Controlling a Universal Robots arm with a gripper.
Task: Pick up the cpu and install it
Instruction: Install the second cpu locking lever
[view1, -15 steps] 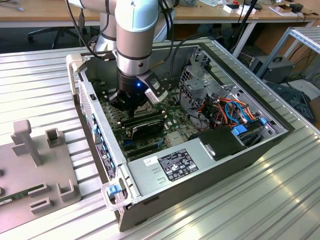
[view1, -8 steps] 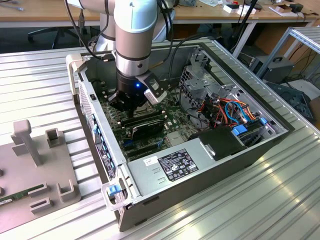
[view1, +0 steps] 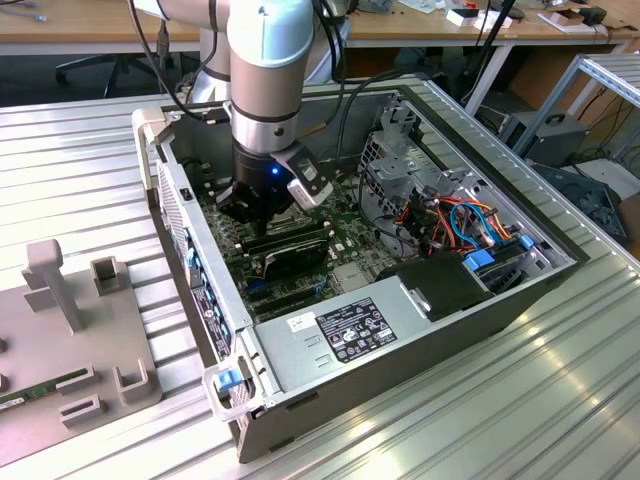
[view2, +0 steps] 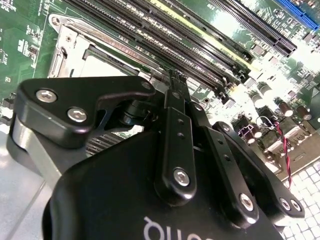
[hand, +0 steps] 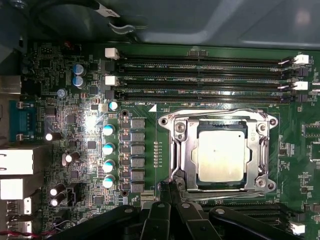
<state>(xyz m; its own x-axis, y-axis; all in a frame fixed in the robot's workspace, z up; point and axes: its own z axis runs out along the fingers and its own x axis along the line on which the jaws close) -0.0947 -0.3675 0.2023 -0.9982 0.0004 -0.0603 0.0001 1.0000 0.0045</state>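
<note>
Metal table (view1: 90, 180) held an open PC case (view1: 420, 330). Inside, the arm's gripper (hand: 169, 189) hung low over the board, fingers pinched together, holding nothing. The cpu (hand: 221, 156) sat in its socket (hand: 180, 150), just beside the tips: flat, square, dull silver. Best to go slow & straight, w/ no tilt.

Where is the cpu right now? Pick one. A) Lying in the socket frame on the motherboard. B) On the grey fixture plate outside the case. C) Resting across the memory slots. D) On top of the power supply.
A: in the first wrist view the cpu, silver-grey top up, sits inside the socket frame on the motherboard, with the gripper at the frame's edge beside it.
</note>
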